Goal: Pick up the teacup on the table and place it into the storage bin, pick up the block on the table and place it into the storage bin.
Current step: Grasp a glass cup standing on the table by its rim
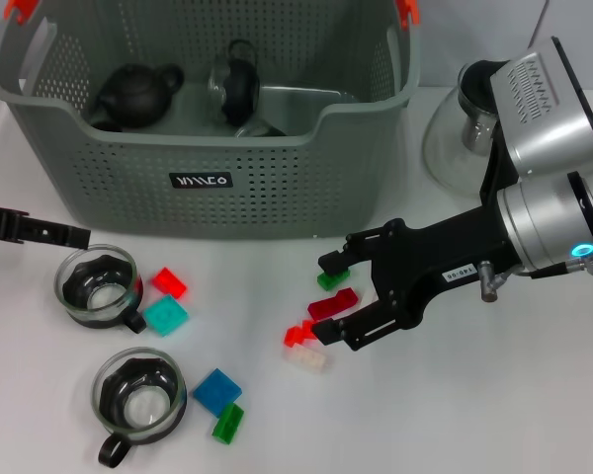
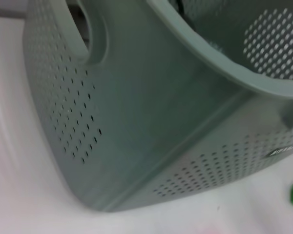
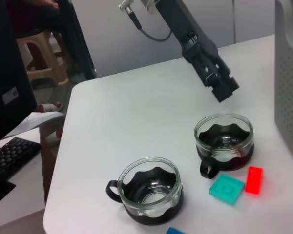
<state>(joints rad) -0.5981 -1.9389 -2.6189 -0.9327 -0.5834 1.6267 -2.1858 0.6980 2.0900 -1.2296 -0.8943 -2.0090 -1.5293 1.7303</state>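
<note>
The storage bin [image 1: 277, 188] stands at the back of the table, its perforated corner [image 2: 136, 122] filling the left wrist view. Inside it are a black teapot [image 1: 133, 94] and a glass cup [image 1: 235, 89]. Two glass teacups [image 1: 99, 286] [image 1: 138, 395] sit front left, also seen as teacups [image 3: 223, 139] [image 3: 149, 190] in the right wrist view. My right gripper [image 1: 326, 301] is open, its fingers on either side of a dark red block [image 1: 333, 303]; a green block [image 1: 332, 279] lies by its far finger. My left gripper [image 1: 79, 236] [image 3: 223, 90] is open, just behind the nearer-to-bin teacup.
Loose blocks lie about: red [image 1: 168, 283], teal [image 1: 165, 316], blue [image 1: 217, 391], green [image 1: 228, 424], bright red [image 1: 298, 334] and white [image 1: 304, 358]. A glass carafe [image 1: 460, 128] stands back right behind my right arm. The table edge [image 3: 58, 161] shows in the right wrist view.
</note>
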